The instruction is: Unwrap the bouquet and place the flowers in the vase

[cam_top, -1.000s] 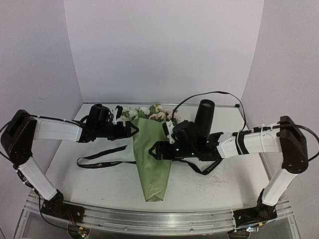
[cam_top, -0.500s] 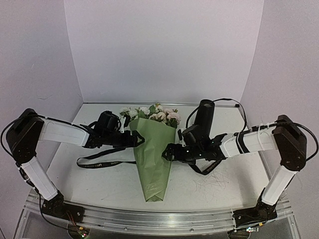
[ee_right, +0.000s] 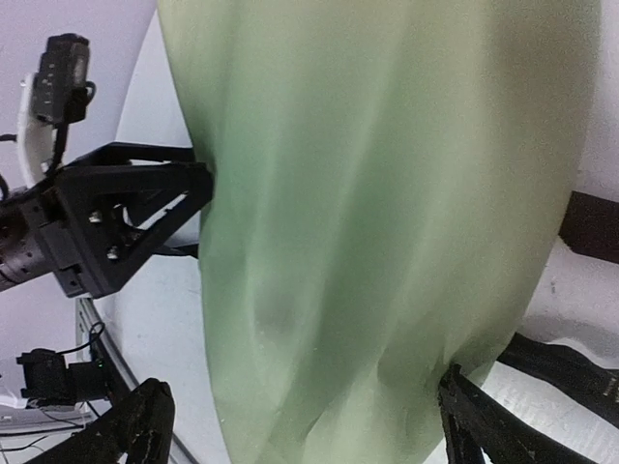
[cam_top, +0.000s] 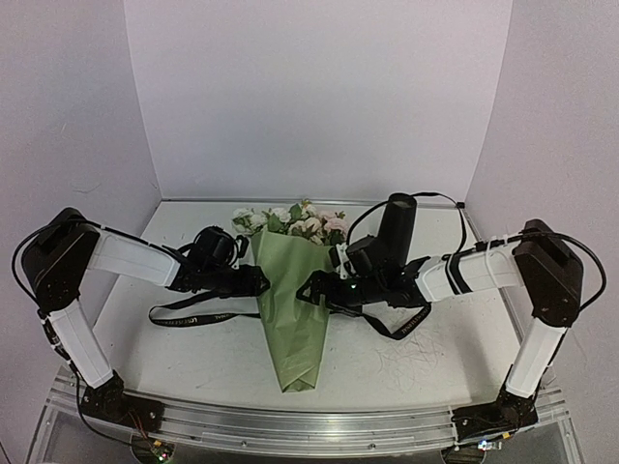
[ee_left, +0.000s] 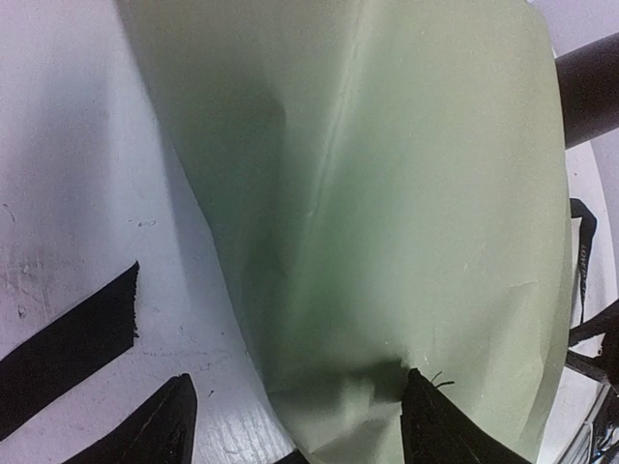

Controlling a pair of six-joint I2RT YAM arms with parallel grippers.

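The bouquet [cam_top: 295, 309] lies on the table as a green paper cone, point toward me, with the flowers [cam_top: 295, 220], pink and white, at its far end. Behind its right side stands the black vase [cam_top: 395, 230]. My left gripper [cam_top: 259, 280] is at the cone's left edge; its jaws [ee_left: 295, 416] stand open, straddling that edge of the paper [ee_left: 387, 193], and one fingertip [ee_left: 426, 406] rests on it. From the other side, my right gripper [cam_top: 308, 290] has its jaws [ee_right: 309, 425] wide open around the paper [ee_right: 387, 193].
A loose black ribbon [cam_top: 189, 311] lies on the table left of the cone, also in the left wrist view [ee_left: 68, 348]. More ribbon [cam_top: 398, 327] loops under the right arm. White walls enclose the table on three sides.
Both grippers have shifted a little at the cone's edges. The left jaws have narrowed a little; the right jaws have opened wider. The cone looks slightly squeezed.
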